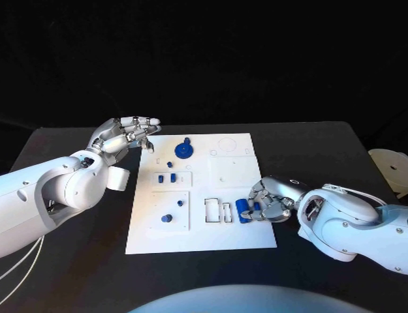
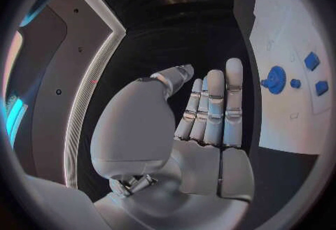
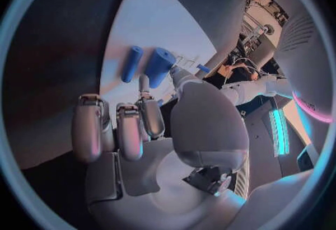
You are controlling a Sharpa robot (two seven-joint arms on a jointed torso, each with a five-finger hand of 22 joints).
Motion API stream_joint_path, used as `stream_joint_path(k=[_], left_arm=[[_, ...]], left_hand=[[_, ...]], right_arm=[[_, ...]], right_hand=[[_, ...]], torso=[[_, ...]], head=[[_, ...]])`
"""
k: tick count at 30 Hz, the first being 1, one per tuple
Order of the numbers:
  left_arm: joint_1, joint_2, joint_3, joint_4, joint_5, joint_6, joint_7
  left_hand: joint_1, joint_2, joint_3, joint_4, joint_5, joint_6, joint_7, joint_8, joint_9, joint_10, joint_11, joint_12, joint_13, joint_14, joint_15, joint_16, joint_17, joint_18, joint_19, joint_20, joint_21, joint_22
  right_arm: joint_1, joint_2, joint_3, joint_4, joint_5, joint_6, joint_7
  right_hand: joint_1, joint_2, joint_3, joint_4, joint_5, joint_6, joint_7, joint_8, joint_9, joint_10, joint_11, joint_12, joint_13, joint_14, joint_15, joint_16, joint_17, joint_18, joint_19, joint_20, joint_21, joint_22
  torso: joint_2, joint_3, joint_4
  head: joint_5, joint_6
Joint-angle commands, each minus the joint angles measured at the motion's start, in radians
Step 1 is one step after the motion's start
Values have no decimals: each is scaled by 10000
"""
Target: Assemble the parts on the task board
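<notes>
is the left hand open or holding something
Open: the left hand holds nothing, its fingers straight, hovering off the task board.

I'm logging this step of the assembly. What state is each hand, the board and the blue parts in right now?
left hand: empty, raised beside the board's far left corner.
right hand: fingers closed around a blue part at the board's near right.
task board: flat on the table.
round blue part: lying on the board, untouched.

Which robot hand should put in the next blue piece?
Probably the right robot hand: it is already at a blue part on the task board. The left robot hand is open beside the board's far corner.
</notes>
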Motion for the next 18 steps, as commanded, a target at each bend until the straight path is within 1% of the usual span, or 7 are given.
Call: stream_joint_path(k=[1, 7, 10, 14, 16, 18], left_arm=[[0, 17, 5, 22, -24, 176, 39], [-1, 8, 5, 22, -25, 186, 30], [-2, -2, 5, 26, -25, 187, 27], [-2, -15, 4, 36, -25, 193, 17], [-2, -18, 4, 39, -25, 196, 12], [-2, -22, 4, 39, -25, 197, 8]], left_hand=[[3, 80, -45, 13, 29, -47, -9, 35, 13, -81, -9, 55, 15, -70, 6, 51, -11, 145, -25, 18, -60, -16], [-11, 92, -59, 22, 30, -56, -9, 52, 16, -117, -5, 83, 21, -81, 11, 58, -15, 145, -29, 24, -70, -22], [-11, 92, -59, 22, 30, -56, -9, 52, 16, -117, -5, 83, 21, -81, 11, 58, -15, 145, -29, 24, -70, -22], [-11, 92, -59, 22, 30, -56, -9, 52, 16, -117, -5, 83, 21, -81, 11, 58, -15, 145, -29, 24, -70, -22], [-11, 92, -59, 22, 30, -56, -9, 52, 16, -117, -5, 83, 21, -81, 11, 58, -15, 145, -29, 24, -70, -22], [-11, 92, -59, 22, 30, -56, -9, 52, 16, -117, -5, 83, 21, -81, 11, 58, -15, 145, -29, 24, -70, -22]], right_arm=[[-57, 138, -3, -93, -380, 46, -196], [-169, 405, -3, -340, -620, 201, -364], [-228, 508, -3, -448, -745, 282, -457], [-300, 636, -2, -547, -836, 354, -537], [-340, 683, -2, -570, -834, 313, -560], [-372, 709, -2, -561, -767, 112, -559]], right_hand=[[-88, 4, -80, 1, -58, -55, 10, 59, 20, 21, 1, 41, 12, 757, -54, 58, 1226, -193, 95, -23, -3, 1350], [-127, 53, -145, 3, -61, -63, 9, 72, 44, 15, 2, 38, 21, 756, -52, 57, 1224, -191, 89, -21, -14, 1348], [-131, 68, -161, 0, -61, -54, 6, 82, 54, 15, 0, 40, 27, 752, -53, 53, 1207, -189, 86, -20, -22, 1345], [-56, 134, -204, -24, -16, -7, -14, 132, 101, 14, -14, 43, 48, 751, -61, 51, 1205, -188, 83, -23, -27, 1349], [26, 169, -223, -35, 21, 14, -25, 159, 129, 22, -25, 55, 72, 753, -69, 54, 1219, -188, 86, -27, -24, 1355], [122, 224, -228, -40, 74, 35, -38, 185, 157, 36, -36, 71, 104, 751, -79, 51, 1207, -190, 90, -34, -16, 1365]], torso=[[-5, -5, 6], [-3, -8, 23], [-12, -15, 11], [-8, -12, 2], [-9, -10, 5], [-15, -12, 10]], head=[[7, -19], [11, -33], [21, -49], [35, -53], [34, -54], [34, -60]])
